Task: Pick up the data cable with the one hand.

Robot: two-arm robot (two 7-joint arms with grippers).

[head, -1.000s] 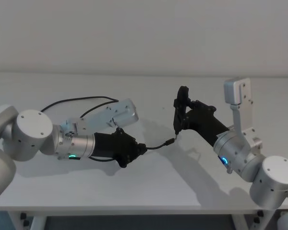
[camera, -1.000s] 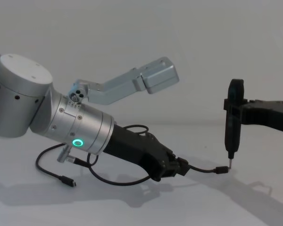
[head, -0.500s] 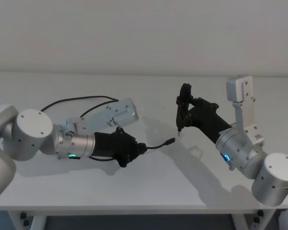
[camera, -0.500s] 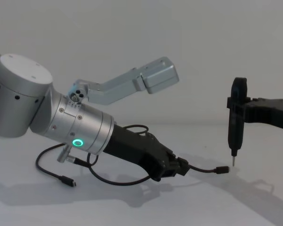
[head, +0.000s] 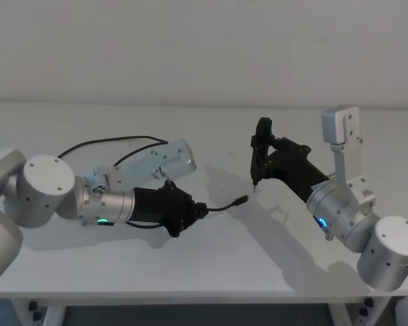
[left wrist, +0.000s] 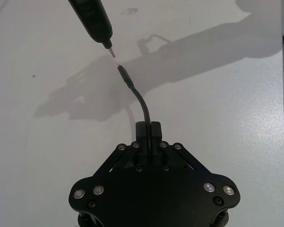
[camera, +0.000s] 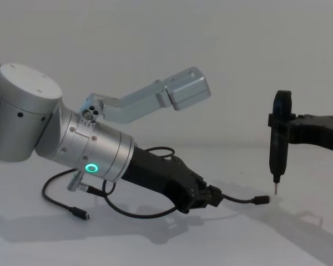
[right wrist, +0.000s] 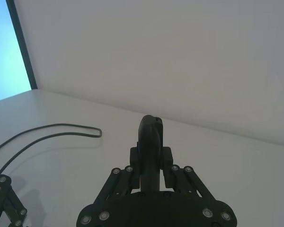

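Observation:
The data cable (head: 115, 141) is a thin black cord looping across the white table behind my left arm. My left gripper (head: 198, 210), the one hand, is shut on the cable close to one end. A short curved stub ending in a small plug (head: 241, 200) sticks out past its fingers (left wrist: 154, 128). The same plug (camera: 261, 200) hovers just above the table, and the cable's other plug (camera: 80, 213) lies below the arm. My right gripper (head: 260, 155) is shut on a slim black upright tool (camera: 278, 138). The tool's pin tip hangs slightly above and beyond the plug.
The white table (head: 224, 265) has open surface in front of and between both arms. A silver link of the left arm (camera: 155, 97) juts over the cable loop. The table's front edge runs along the bottom of the head view.
My right gripper has lifted the tool's pin tip off the cable's plug and drawn it slightly up and to the right. The left gripper and cable have stayed put.

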